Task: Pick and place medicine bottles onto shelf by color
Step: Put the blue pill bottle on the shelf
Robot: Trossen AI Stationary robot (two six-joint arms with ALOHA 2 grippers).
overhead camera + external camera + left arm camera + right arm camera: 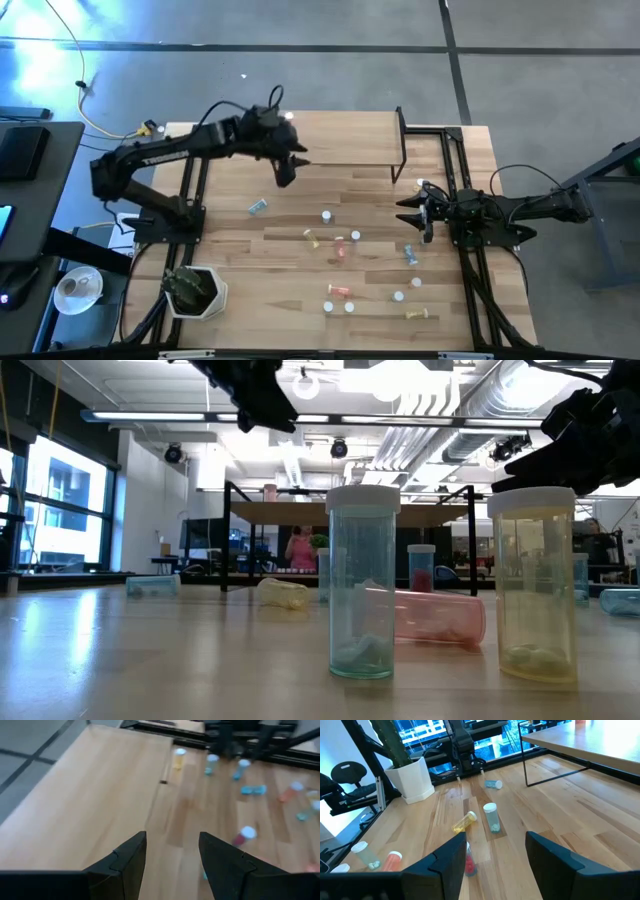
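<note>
Several small medicine bottles with white caps lie or stand scattered over the wooden table. Among them are a blue one lying on its side (258, 206), an upright one (327, 215) and a yellow one lying on its side (312, 237). The low view shows a greenish one (362, 580) and a yellow one (532, 585) upright, with a pink one (430, 615) lying between them. The shelf (345, 140) stands on black legs at the far edge. My left gripper (290, 172) (172, 837) hangs open above the table by the shelf's near left corner, with nothing between its fingers. My right gripper (408, 212) (495, 840) waits open, low at the right.
A white planter with a plant (195, 290) stands at the near left corner. Black arm frames run along the left (190, 200) and right (465, 200) sides. The shelf's black leg (400, 145) stands just beyond my right gripper.
</note>
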